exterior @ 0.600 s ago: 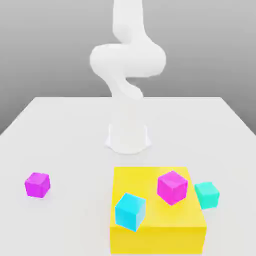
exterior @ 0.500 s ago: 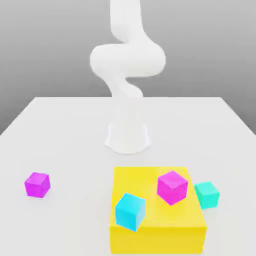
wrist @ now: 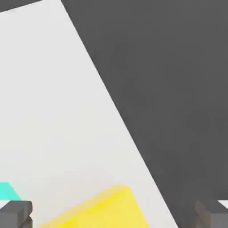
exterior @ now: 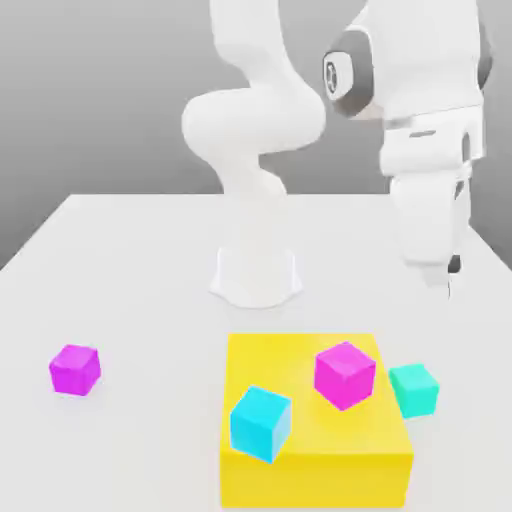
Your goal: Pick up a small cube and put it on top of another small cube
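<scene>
Approach phase; nothing is held.

1. Nearest the exterior camera: the yellow block point(exterior: 315, 460), low and wide. A cyan cube point(exterior: 260, 423) sits at its front-left corner, a magenta cube point(exterior: 345, 375) on its top toward the rear right. Neither appears to be the pick object.

2. The small cube point(exterior: 414, 389), teal-green, rests on the table point(exterior: 130, 260) just beside the block's right-hand wall, at about 3 o'clock from the magenta cube. In the hand view its corner point(wrist: 8, 191) shows near the block's edge point(wrist: 104, 209).

3. A second magenta cube point(exterior: 75, 368) lies well apart, at 9 o'clock from the block.

4. The gripper point(exterior: 447, 275) hangs above the table at roughly 1 o'clock from the small cube, fingers point(wrist: 15, 213) spread fully apart.

Recommended: centre the gripper over the small cube before descending. Orient the fingers so that neither lands on the yellow block; the gap on that side looks tight. Descend vertically and close only once both fingers flank the cube.
</scene>
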Controlling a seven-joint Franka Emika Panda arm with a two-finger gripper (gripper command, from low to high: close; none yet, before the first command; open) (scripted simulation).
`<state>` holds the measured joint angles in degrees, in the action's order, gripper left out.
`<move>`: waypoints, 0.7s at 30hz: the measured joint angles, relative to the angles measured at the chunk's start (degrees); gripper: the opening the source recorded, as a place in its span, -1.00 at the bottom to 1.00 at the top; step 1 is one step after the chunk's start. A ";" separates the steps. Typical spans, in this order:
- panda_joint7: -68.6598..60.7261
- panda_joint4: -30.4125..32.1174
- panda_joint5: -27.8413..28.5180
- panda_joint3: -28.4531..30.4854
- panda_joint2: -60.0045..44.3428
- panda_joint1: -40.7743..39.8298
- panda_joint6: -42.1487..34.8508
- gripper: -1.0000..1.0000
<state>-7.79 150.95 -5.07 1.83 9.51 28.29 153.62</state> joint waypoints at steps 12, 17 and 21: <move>-14.49 5.58 5.95 -2.02 -22.06 6.50 15.56 0.00; -14.46 4.91 5.94 -2.05 -26.04 6.48 18.74 -1.00; -14.40 4.85 6.02 -2.05 -26.42 6.47 19.00 -1.00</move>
<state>-22.19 155.80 0.95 -0.22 -16.91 34.76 172.62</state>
